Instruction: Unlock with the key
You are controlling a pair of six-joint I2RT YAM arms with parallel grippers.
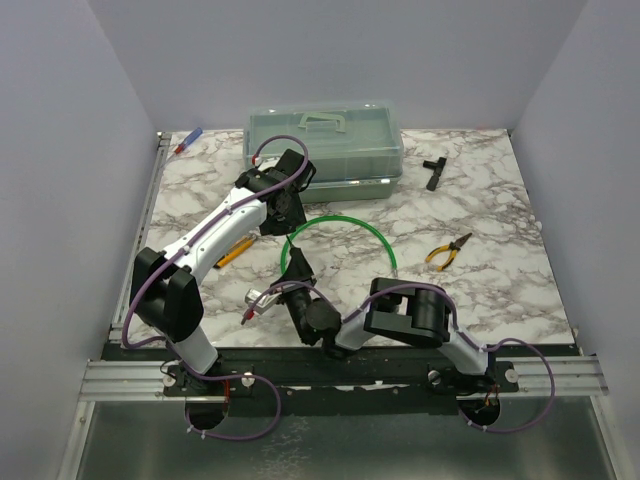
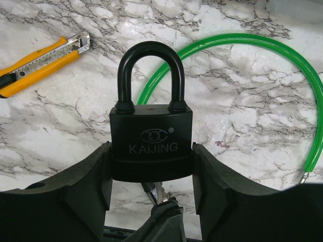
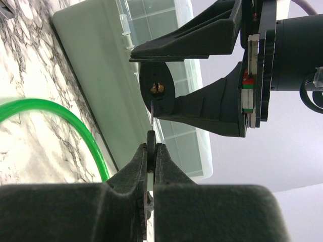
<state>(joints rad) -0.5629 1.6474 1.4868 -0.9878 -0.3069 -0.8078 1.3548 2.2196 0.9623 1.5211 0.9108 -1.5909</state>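
Observation:
My left gripper (image 2: pixel 151 154) is shut on a black padlock (image 2: pixel 151 136) marked KAIJING, its fingers (image 2: pixel 91 181) on both sides of the body and the shackle closed. My right gripper (image 3: pixel 151 151) is shut on the key (image 3: pixel 151 137), pinching its round black head. The thin silver blade (image 2: pixel 154 191) points up to the padlock's underside (image 3: pixel 164 93), beside the brass keyhole. I cannot tell how far in it sits. In the top view the left gripper (image 1: pixel 284 208) hovers just beyond the right gripper (image 1: pixel 297 268), and the padlock is hidden.
A yellow utility knife (image 1: pixel 235 252) lies left of the grippers. A green cable loop (image 1: pixel 340 225) runs under them. A clear lidded box (image 1: pixel 325 145) stands behind. A black T-shaped tool (image 1: pixel 433 170) and yellow-handled pliers (image 1: pixel 448 250) lie to the right.

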